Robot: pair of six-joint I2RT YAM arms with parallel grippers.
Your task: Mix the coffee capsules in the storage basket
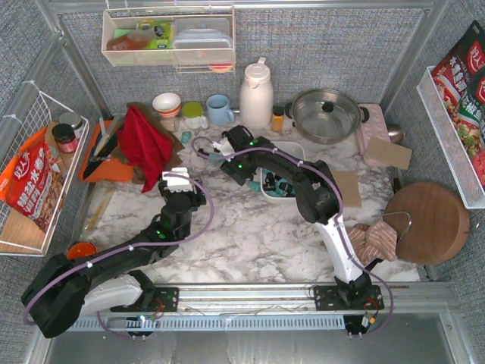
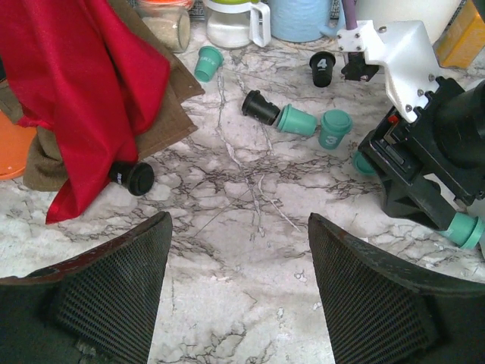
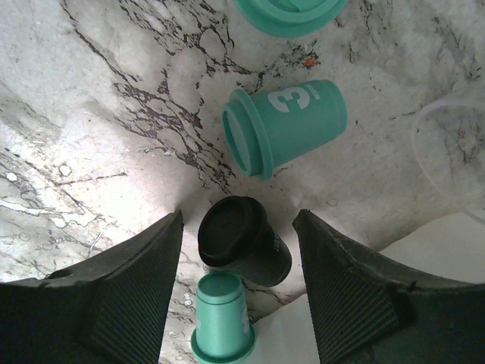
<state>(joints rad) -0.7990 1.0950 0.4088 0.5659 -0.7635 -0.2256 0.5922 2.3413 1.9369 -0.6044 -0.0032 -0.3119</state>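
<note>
Capsules (image 2: 295,120) scattered on table (image 1: 250,235), left of basket (image 1: 291,145); more inside.

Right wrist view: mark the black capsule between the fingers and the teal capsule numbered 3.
Black tapered plastic capsule (image 3: 254,246), right wrist view, side wall.
Teal tapered plastic capsule numbered 3 (image 3: 295,121), right wrist view, side wall.

Grey woven-fabric walls (image 1: 318,53) on metal framing (image 1: 413,57) enclose a white, dark-veined marble counter (image 1: 250,227). Lighting bright and even across the surface.
</note>
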